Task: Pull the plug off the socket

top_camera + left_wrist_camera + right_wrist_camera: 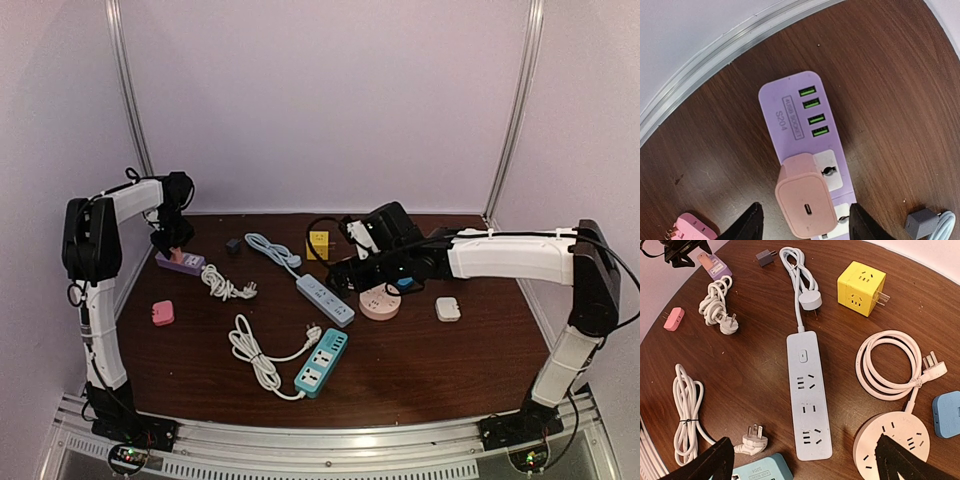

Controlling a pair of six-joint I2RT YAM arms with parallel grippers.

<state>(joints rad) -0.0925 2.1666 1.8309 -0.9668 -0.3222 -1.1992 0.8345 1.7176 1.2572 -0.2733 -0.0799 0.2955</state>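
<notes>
A pink plug [805, 202] sits in a purple socket strip [795, 115] that lies on the dark wooden table at the far left [181, 261]. My left gripper [805, 225] is open and straddles the plug. Its dark fingers [747, 227] stand on either side with a gap between each one and the plug's sides. In the top view the left gripper [172, 240] hangs right over the strip and partly hides the plug. My right gripper [807, 462] is wide open and holds nothing. It hovers mid-table [345, 275] over a pale blue power strip [807, 390].
A yellow cube socket [861, 286], a round pink socket [892, 440], a teal strip [322, 362] and coiled white cables [685, 415] lie around the middle. A loose pink adapter [162, 313] and a grey adapter [233, 245] lie near the purple strip. The left wall rail [715, 55] runs close beside it.
</notes>
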